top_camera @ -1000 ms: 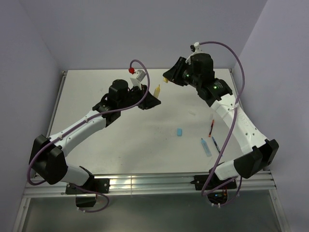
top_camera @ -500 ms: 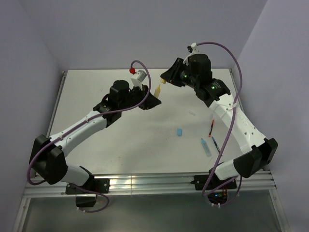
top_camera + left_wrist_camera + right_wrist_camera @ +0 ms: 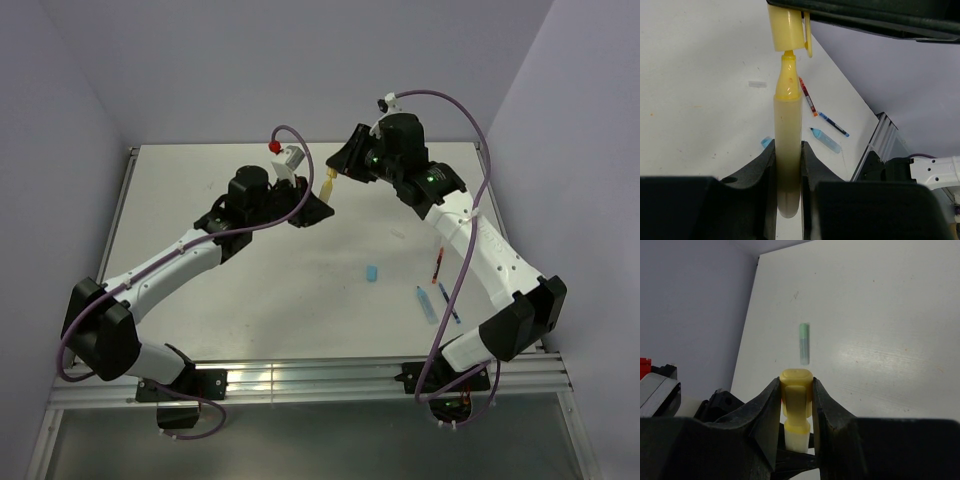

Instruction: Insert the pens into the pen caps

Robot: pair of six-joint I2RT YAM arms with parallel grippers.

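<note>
My left gripper (image 3: 313,207) is shut on the yellow marker (image 3: 327,187) and holds it tip-up above the table; in the left wrist view the marker body (image 3: 787,150) stands between the fingers. My right gripper (image 3: 346,164) is shut on the yellow cap (image 3: 796,392). In the left wrist view the cap (image 3: 786,30) sits just over the marker's tip, its mouth touching the nib. The light blue marker (image 3: 427,304), red pen (image 3: 438,264), dark blue pen (image 3: 448,300) and light blue cap (image 3: 371,272) lie on the table. A green marker (image 3: 804,343) lies further off.
The white table (image 3: 200,180) is walled by lilac panels at the back and sides. A metal rail (image 3: 300,378) runs along the near edge by the arm bases. The loose pens lie at the right, under my right arm.
My right gripper has moved left and slightly down with the yellow cap, closing the gap to the marker tip. My left gripper has held still.
</note>
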